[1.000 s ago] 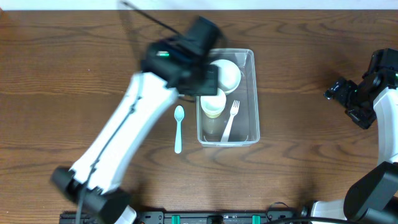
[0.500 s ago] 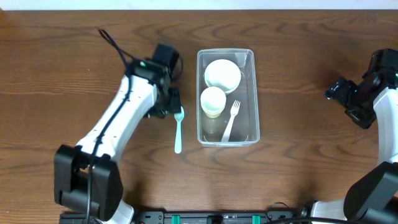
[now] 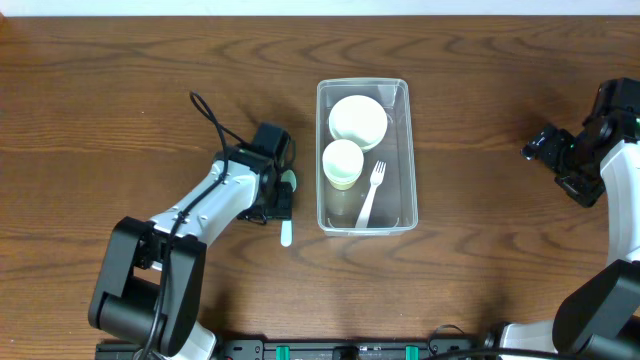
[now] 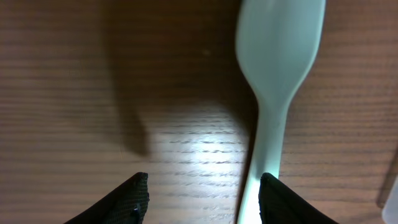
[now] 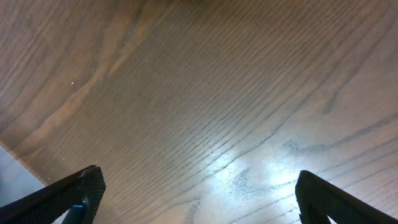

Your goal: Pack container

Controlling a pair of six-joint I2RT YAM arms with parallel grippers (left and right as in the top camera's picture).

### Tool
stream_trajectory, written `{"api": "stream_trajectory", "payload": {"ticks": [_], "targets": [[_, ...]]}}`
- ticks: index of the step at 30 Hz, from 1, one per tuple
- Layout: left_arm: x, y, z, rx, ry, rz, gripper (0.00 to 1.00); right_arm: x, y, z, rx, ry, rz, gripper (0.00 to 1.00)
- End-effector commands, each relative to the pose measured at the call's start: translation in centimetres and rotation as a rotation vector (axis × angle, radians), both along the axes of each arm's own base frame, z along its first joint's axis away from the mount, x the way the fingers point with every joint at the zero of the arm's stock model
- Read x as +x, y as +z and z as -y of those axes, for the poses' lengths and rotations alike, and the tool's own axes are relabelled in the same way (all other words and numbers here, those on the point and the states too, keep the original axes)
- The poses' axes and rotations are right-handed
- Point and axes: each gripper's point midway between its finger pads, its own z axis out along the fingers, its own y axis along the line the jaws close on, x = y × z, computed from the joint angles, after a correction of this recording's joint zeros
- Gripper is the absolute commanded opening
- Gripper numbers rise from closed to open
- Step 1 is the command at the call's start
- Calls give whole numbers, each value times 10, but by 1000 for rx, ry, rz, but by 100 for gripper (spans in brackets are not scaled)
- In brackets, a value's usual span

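Container point(image 3: 400, 200) at centre of overhead view, holding white bowl point(image 3: 358, 120), cup point(image 3: 342, 162) and fork point(image 3: 370, 193). Left gripper point(image 4: 204, 198) just beside it, frame left, fingers spread, low over pale spoon point(image 4: 277, 93) on table point(image 3: 120, 100). Right gripper point(image 5: 202, 199) at right edge, spread wide above wood.

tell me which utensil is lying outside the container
The pale blue spoon: it lies on the table left of the container, under the open left pincer. The white fork is inside the container.
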Motion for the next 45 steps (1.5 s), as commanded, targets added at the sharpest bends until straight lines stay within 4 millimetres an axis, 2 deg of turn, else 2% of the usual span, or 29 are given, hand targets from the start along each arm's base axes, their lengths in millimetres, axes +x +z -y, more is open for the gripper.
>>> {"api": "stream_trajectory", "payload": {"ticks": [1, 9, 15, 20, 24, 30, 33, 38, 41, 45], "targets": [[-5, -4, 10, -53, -40, -4, 57, -1, 1, 2, -3, 3, 1, 99], [4, -3, 15, -80, -12, 30, 57, -1, 1, 2, -3, 3, 1, 99], [8, -7, 17, -83, -13, 36, 45, -1, 1, 2, -3, 3, 1, 99], [2, -20, 19, -78, -18, -7, 41, -1, 1, 2, -3, 3, 1, 99], [-3, -30, 24, -68, -40, -32, 32, -1, 1, 2, -3, 3, 1, 99], [1, -26, 29, -74, -29, -21, 21, -1, 1, 2, -3, 3, 1, 99], [5, -14, 30, -74, -28, -22, 19, -1, 1, 2, -3, 3, 1, 99], [19, 30, 31, -58, -28, 15, 19, -1, 1, 2, -3, 3, 1, 99], [30, 65, 23, -5, -21, 67, 15, -1, 1, 2, -3, 3, 1, 99], [43, 126, 17, 18, -17, 169, 15, -1, 1, 2, -3, 3, 1, 99]]}}
